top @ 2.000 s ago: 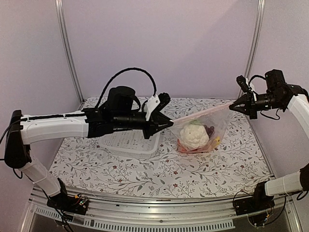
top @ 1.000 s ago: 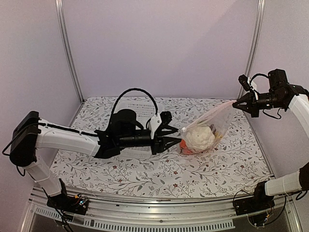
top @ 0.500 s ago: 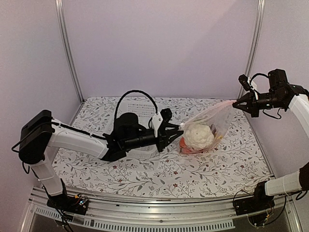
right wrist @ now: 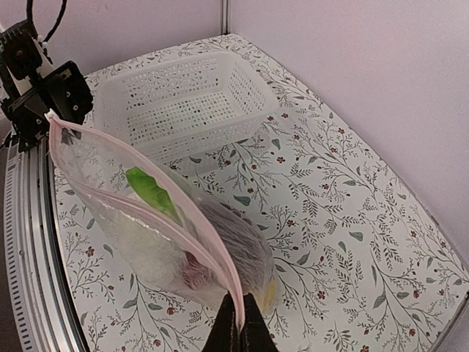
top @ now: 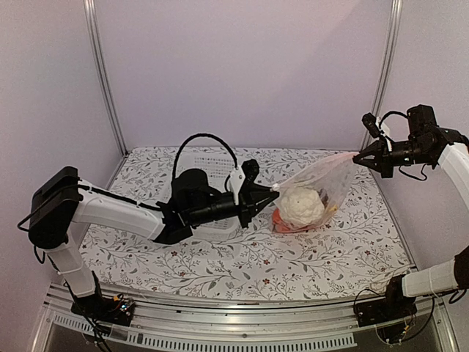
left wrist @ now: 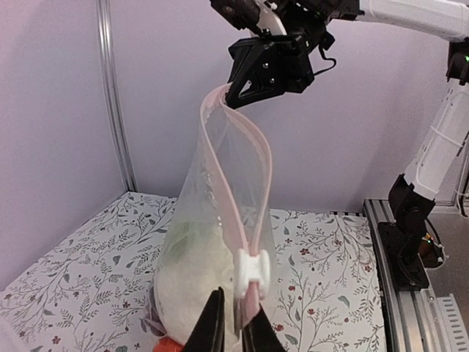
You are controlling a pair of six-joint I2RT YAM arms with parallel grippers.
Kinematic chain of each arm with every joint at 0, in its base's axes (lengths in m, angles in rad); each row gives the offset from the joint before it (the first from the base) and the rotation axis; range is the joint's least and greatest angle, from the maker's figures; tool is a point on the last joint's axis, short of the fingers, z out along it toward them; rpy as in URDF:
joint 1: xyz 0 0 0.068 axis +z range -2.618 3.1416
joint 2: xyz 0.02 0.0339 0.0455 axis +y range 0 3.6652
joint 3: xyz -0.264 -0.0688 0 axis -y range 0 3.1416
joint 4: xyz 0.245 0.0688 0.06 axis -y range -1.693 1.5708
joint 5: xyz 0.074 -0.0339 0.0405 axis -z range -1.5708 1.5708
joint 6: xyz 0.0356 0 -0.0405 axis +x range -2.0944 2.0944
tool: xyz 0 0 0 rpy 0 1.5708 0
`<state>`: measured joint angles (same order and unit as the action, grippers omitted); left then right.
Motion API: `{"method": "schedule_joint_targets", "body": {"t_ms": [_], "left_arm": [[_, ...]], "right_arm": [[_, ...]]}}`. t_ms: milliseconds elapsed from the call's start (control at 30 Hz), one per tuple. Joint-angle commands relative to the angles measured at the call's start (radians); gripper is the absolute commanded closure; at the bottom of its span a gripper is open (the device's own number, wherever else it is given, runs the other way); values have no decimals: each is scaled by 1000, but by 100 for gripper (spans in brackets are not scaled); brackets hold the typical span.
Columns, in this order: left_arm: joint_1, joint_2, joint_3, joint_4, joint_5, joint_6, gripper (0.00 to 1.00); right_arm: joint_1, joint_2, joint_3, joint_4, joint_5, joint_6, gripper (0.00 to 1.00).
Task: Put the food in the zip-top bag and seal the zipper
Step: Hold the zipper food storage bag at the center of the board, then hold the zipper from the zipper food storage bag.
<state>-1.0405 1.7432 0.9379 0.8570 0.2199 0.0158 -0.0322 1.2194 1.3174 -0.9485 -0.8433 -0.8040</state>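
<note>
A: Top external view: how did the arms sit?

B: The left arm stretched high across the table (top: 293, 258), its pincer (top: 272, 192) pointing right. The right arm was raised, its pincer (top: 360, 155) pointing left, well above the table.

A: And what did they hold?

B: Both were clamped on the zipper (left wrist: 258, 165) of the zip-top bag (top: 328, 174). The left fingers were closed on the pink strip just below a white slider (left wrist: 251, 268); the right fingers were pinched tight on the strip's other end.

A: So the bag?

B: It hung slanted between the two pincers, its mouth edge running from lower left to upper right and its bottom on the table. The food (top: 282, 218) lay inside, below the strip, with a white cauliflower (top: 302, 201) foremost and purple and orange pieces beside it. A white basket (right wrist: 192, 103) stood behind the left forearm.
</note>
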Motion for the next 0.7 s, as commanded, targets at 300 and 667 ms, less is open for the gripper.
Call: {"method": "schedule_joint_targets", "body": {"t_ms": [300, 667], "left_arm": [[5, -49, 72, -82, 77, 20, 100], [-9, -136, 65, -189, 61, 55, 100]], "right_arm": [[383, -9, 187, -71, 249, 32, 45], [749, 158, 316, -64, 349, 101, 52]]}}
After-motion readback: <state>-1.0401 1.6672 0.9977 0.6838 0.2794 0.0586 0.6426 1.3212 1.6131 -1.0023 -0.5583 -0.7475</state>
